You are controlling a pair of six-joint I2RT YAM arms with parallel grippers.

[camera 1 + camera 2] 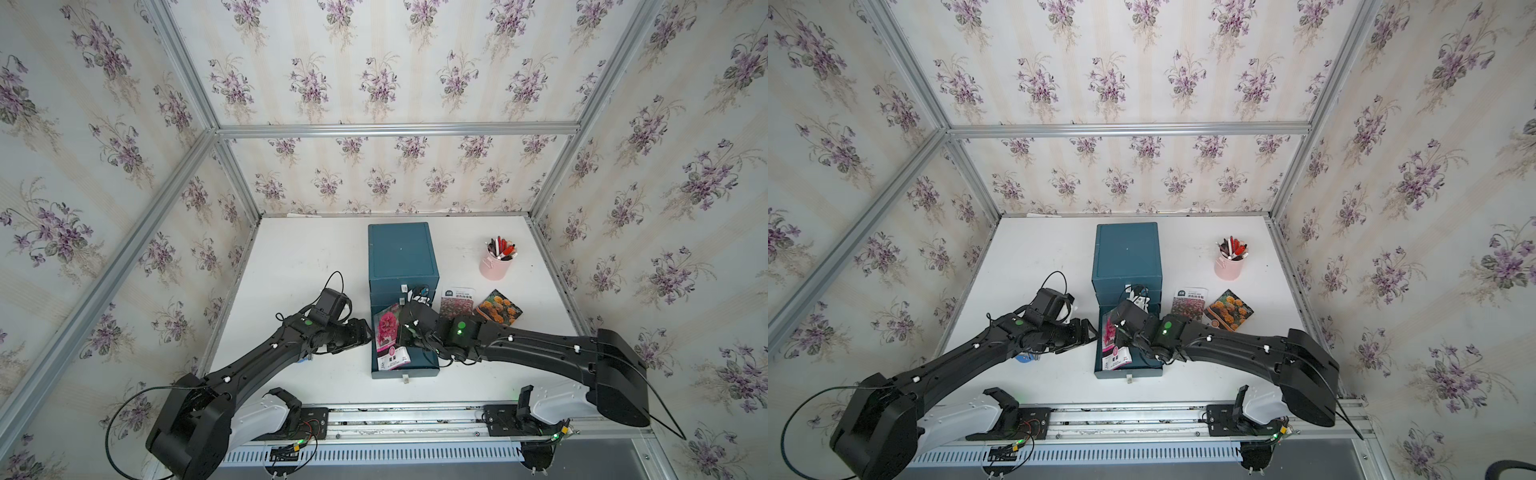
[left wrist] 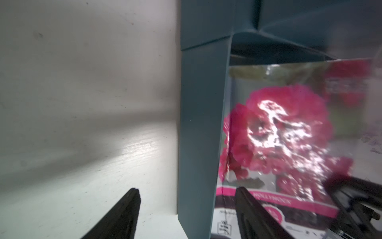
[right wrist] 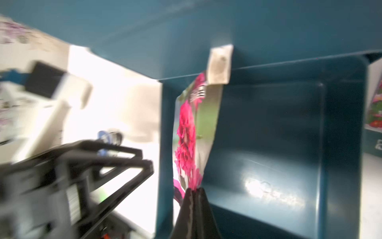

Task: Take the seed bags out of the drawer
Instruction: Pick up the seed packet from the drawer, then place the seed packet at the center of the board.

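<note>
Closest to the right wrist camera, the right gripper point(image 3: 193, 190) is clenched on the pink-bloom seed packet point(image 3: 189, 132), with its two black tips pressed together over the packet's near part. The packet stands on edge and runs straight away from the tips. Its long axis goes near to far along the open drawer point(image 3: 275, 128), close against the drawer's left wall. Its far corner sits just beside the pale pull tab point(image 3: 220, 64) on the front of the teal cabinet point(image 1: 401, 249). The rest of the drawer floor shows bare.

At that left wall, the left gripper point(image 2: 187, 195) has its jaws apart and holds nothing. One finger is over the table point(image 2: 103, 165), one is on the drawer's side, and the wall lies between them.

In a top view, the flower-field packet point(image 1: 457, 302) and the marigold packet point(image 1: 500, 309) lie flat on the table right of the cabinet, near a pink cup of pens point(image 1: 496, 262).

This looks like the last bag. The right arm has it, so the move out probably means lifting clear of the wall and the tab, then carrying it right toward the other two.
</note>
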